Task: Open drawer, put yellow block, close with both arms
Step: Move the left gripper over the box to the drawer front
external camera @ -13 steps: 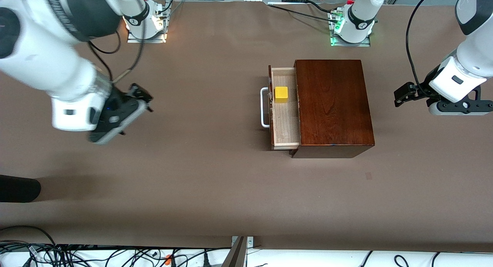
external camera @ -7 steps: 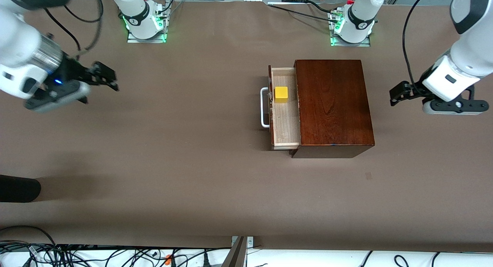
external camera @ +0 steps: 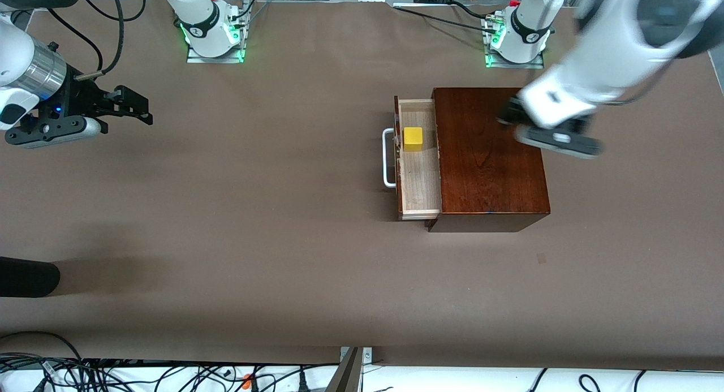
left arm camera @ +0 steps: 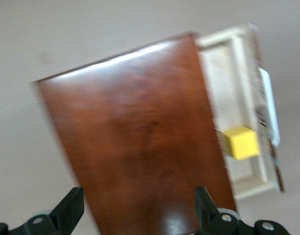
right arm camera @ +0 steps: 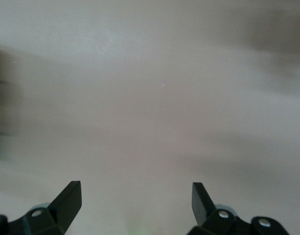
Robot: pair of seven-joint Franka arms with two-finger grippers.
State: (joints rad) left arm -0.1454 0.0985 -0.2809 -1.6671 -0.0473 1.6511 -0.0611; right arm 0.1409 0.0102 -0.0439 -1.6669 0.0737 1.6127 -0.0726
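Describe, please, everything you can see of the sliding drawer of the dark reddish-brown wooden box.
The drawer is a pale raw-wood tray with a dark reddish-brown front panel and a white U-shaped bar handle. It stands partly pulled out of the polished dark reddish-brown wooden box, toward the right arm's end of the table. Inside it, toward the end farther from the front camera, sits a small bright yellow cube; the rest of its floor is bare. No gripper touches it: the open left gripper is over the box top.
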